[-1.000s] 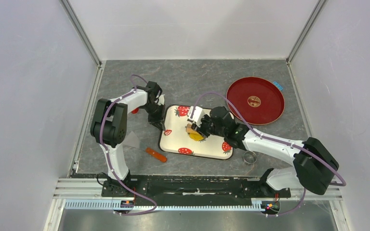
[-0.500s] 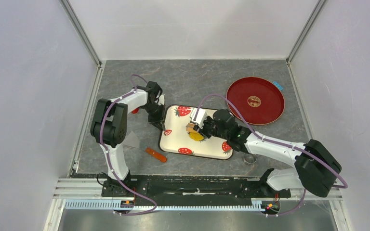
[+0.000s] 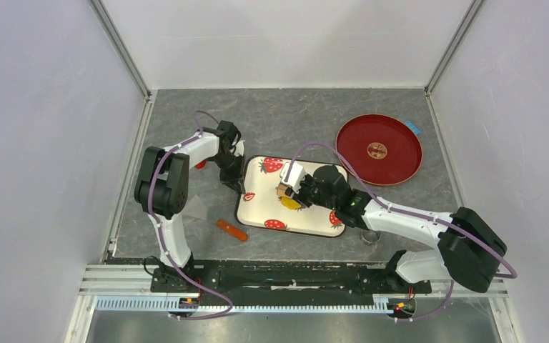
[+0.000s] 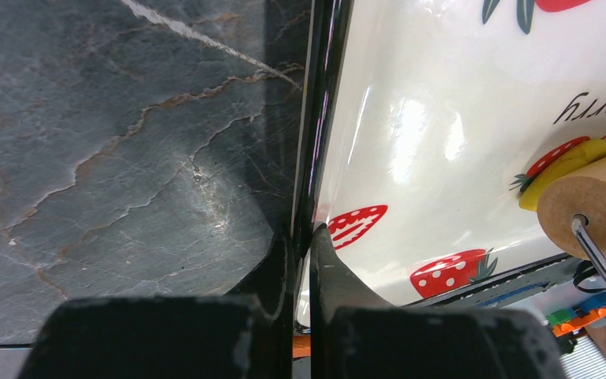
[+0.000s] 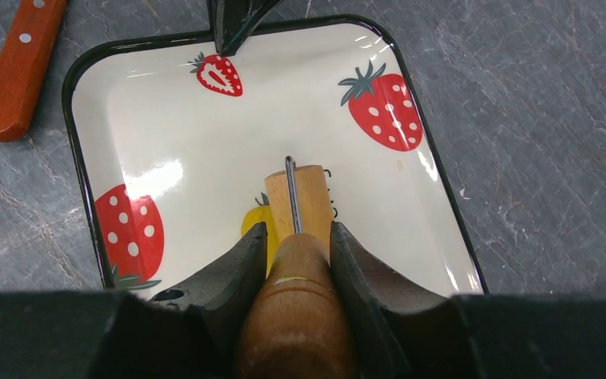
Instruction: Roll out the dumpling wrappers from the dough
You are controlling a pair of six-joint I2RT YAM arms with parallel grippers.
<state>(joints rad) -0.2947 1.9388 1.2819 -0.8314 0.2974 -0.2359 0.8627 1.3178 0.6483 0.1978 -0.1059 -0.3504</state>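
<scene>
A grey marbled table (image 3: 286, 121) carries a round red plate (image 3: 393, 136) at its far right, well apart from the work. At the centre lies a cream tray (image 3: 257, 207) with a black rim and red strawberry prints.

The left gripper (image 4: 306, 237) has its fingers pressed together on the tray's left rim, one finger inside the wall and one outside. The right gripper (image 5: 298, 233) reaches in from the tray's right side and pinches the handle of a tan wooden roller (image 5: 314, 201), whose barrel points towards the left gripper.

An orange-handled knife (image 3: 231, 229) lies on the table just off the tray's near-left corner. A small metal ring cutter (image 3: 370, 234) sits off the near-right corner, partly hidden by the right arm.

The dough (image 5: 257, 225), a small bright-yellow piece, lies on the tray floor near its middle. It is under the roller and just ahead of the right gripper's fingertips. The roller and the fingers cover part of it, but a broad patch shows beside the barrel. From the left wrist it appears as a yellow edge against the roller's round end.
</scene>
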